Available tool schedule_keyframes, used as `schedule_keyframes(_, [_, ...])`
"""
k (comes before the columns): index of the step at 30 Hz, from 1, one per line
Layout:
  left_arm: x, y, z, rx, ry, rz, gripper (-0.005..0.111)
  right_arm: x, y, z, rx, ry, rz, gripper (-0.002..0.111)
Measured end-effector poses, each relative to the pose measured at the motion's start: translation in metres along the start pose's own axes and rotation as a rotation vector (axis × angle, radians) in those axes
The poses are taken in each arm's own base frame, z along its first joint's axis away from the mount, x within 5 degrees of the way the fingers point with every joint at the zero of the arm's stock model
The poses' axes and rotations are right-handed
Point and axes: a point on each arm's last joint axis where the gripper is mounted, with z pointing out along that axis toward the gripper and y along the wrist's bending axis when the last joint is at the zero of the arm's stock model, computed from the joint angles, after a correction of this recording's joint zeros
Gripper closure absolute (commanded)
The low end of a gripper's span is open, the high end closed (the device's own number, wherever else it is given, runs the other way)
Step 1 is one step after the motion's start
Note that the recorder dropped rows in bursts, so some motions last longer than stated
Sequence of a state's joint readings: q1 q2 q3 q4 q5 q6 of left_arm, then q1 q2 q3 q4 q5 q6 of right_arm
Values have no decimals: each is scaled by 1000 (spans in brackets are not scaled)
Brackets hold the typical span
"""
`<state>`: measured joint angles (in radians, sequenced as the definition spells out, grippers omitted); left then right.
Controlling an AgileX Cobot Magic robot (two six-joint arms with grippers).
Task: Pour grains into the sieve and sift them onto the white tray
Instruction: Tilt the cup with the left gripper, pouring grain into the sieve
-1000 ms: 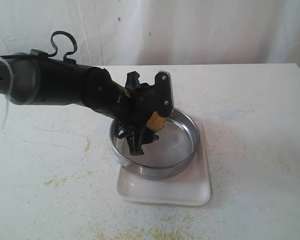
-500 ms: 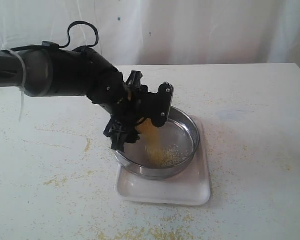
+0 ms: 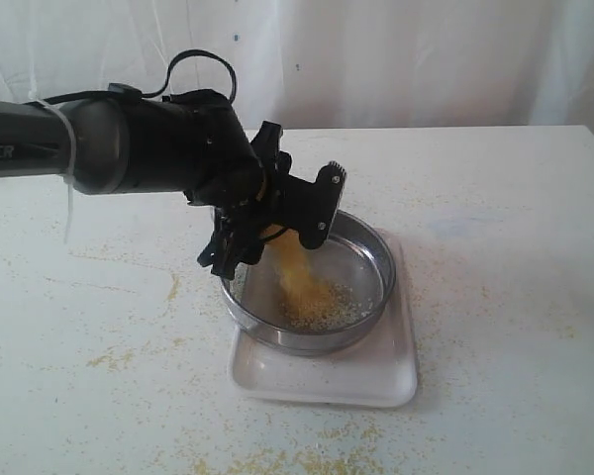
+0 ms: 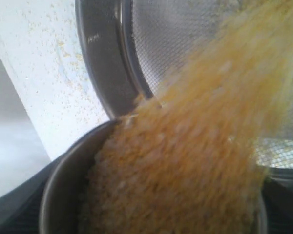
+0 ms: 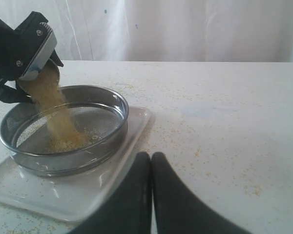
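Across the table (image 3: 515, 218), loose grains (image 3: 277, 460) surround the white tray (image 3: 376, 381) and sieve (image 3: 312, 342).

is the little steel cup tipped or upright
Tipped: the cup leans mouth-down over the sieve, with grains streaming out of it.

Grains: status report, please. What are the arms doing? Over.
Left end effector shut on steel cup, tipped over sieve. Grains streaming in. Right end effector shut, holding nothing. Nothing blocking the pour.
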<state>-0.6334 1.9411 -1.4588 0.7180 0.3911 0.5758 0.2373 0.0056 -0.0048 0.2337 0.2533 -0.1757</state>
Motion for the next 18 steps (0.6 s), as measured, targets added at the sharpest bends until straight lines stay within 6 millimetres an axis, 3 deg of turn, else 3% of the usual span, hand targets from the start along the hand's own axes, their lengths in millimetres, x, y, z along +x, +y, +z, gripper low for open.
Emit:
schedule_keyframes(9, [-8, 3, -4, -71, 60, 114, 107, 0, 0, 0, 0, 0, 0, 108])
schedule_keyframes(18, [-20, -7, 6, -75, 123, 259, 107, 0, 0, 0, 0, 0, 0, 108])
